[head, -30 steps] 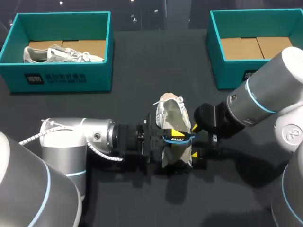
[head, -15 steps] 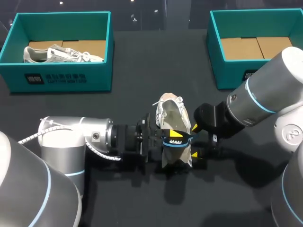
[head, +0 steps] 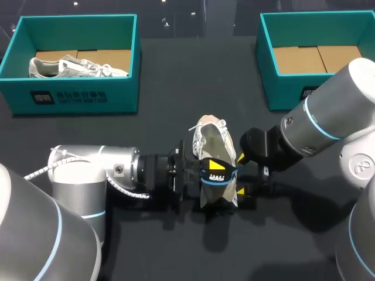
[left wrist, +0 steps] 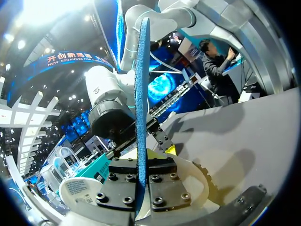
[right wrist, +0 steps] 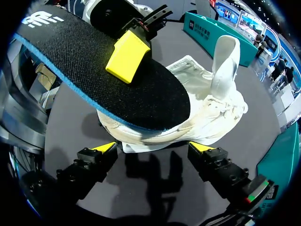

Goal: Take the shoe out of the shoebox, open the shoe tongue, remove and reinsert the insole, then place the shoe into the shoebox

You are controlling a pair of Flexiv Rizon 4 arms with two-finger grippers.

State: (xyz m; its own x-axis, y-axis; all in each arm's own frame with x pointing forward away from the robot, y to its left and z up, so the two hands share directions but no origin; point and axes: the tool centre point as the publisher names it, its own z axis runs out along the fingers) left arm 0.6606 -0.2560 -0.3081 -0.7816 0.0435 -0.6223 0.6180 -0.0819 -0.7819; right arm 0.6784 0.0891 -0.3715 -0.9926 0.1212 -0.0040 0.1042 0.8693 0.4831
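While the left pincer [head: 214,171] clamps the insole [right wrist: 84,61] over the shoe [right wrist: 207,108] on the counter [head: 117,134], the right pincer [right wrist: 153,148] gapes beside it; unbraced, the shoe may skid when the insole goes in.

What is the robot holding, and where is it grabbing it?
The left gripper pinches the insole between its fingers, by its side edge near the middle. The right gripper holds nothing.

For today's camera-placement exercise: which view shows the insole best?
The right wrist view: the insole shows its broad black top face above the shoe. The left wrist view shows only its blue edge, clamped in the left claw. The head view shows a small piece.
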